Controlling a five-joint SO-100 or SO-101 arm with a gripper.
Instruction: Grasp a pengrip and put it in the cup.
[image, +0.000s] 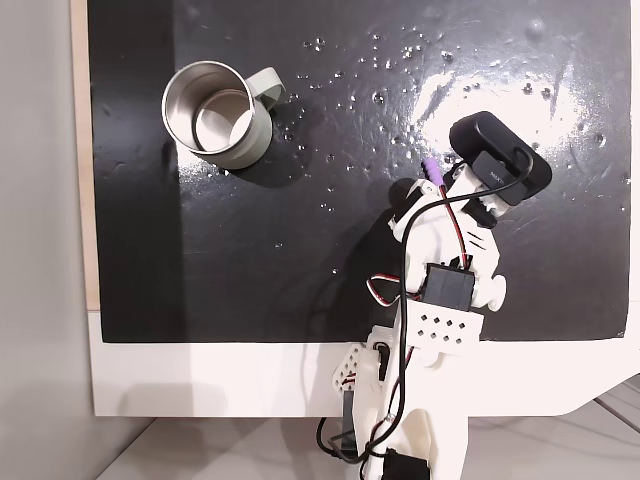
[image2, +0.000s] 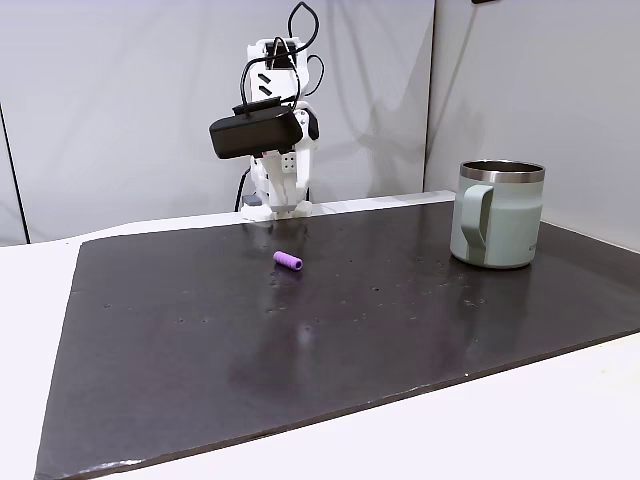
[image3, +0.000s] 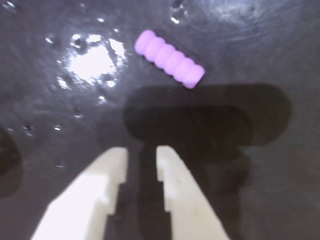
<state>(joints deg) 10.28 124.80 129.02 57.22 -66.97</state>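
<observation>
Here cup (image: 215, 115) holds nothing — pengrip (image3: 170, 59) on mat, hand (image3: 141, 156) slightly parted, ungrasping.

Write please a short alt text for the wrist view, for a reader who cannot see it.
A small purple ribbed pengrip lies diagonally on a dark, glossy mat. Below it, the white gripper points toward it with its fingers slightly apart, holding nothing.

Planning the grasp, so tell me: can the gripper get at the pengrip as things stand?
Probably yes: the pengrip lies alone on the dark mat, just ahead of the gripper, nothing between; its narrow gap may need widening.
</observation>
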